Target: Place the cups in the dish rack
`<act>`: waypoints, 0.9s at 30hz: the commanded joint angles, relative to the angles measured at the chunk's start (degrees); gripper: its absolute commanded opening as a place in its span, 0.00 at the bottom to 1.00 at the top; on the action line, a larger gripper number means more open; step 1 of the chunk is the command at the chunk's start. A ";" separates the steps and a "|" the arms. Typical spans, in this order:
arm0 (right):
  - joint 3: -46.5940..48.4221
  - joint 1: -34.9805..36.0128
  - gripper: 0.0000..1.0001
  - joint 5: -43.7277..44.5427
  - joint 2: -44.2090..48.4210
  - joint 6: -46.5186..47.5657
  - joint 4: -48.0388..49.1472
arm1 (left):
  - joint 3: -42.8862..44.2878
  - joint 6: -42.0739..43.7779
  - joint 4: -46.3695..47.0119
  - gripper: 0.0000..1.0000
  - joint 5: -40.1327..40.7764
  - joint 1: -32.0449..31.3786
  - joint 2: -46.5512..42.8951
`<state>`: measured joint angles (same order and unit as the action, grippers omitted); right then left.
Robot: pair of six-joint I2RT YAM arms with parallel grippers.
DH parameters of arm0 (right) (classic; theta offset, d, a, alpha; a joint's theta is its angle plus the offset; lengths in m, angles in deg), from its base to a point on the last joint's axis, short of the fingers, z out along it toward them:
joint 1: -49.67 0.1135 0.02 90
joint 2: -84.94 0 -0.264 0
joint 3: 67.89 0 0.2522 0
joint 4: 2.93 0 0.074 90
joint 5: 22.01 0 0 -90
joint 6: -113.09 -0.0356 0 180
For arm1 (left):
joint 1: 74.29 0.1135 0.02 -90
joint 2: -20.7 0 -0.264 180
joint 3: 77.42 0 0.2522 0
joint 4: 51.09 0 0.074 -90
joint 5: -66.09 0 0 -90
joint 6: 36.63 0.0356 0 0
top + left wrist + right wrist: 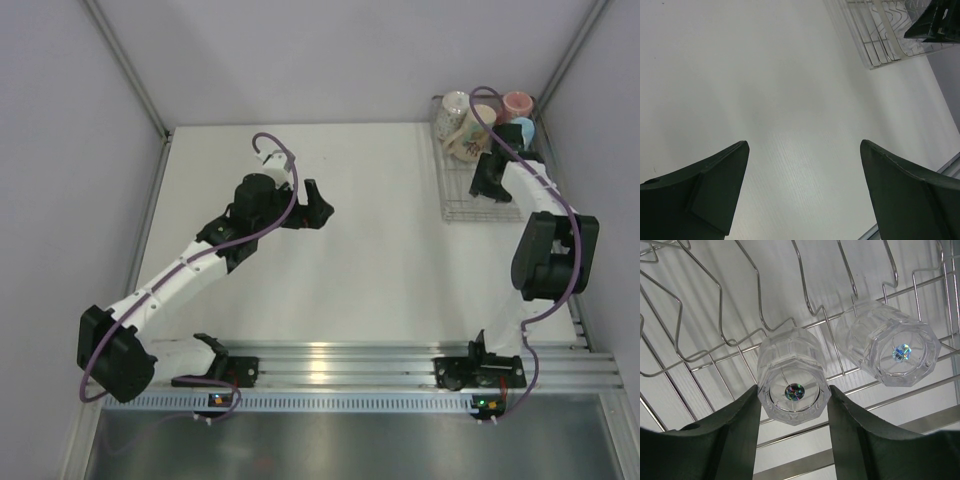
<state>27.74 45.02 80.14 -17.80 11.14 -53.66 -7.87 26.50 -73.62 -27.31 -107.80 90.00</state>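
Observation:
The silver wire dish rack (478, 205) stands at the table's far right. Four mugs sit at its far end: white patterned (453, 105), cream patterned (468, 135), pinkish-red (517, 103) and light blue (524, 130). My right gripper (490, 182) hangs over the rack's middle. In the right wrist view it (794, 388) is shut on a clear glass cup (790, 357) lying base-up on the rack wires (690, 357), with a finger touching each side. A second clear glass (887, 345) lies beside it on the right. My left gripper (313, 207) is open and empty over bare table (805, 150).
The rack's near corner (880, 35) and the right gripper (935, 22) show at the top right of the left wrist view. Grey walls close the table at the back and sides. An aluminium rail (350, 365) with both arm bases runs along the near edge.

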 commanded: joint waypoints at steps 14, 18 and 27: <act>5.14 -0.98 0.77 2.44 3.94 -0.01 -2.66 | 1.43 0.07 0.69 0.99 -0.73 -0.23 -1.88; 5.94 -0.89 0.84 1.49 9.03 -0.53 -3.90 | 1.78 0.33 0.69 0.99 -0.73 -0.23 -2.59; -4.05 3.76 0.99 -20.20 31.00 -2.38 6.02 | 3.45 1.91 0.86 0.99 -3.36 -0.23 -7.06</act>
<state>27.50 46.62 71.63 5.28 10.16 -53.88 -7.35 27.05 -74.13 -28.80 -107.80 86.89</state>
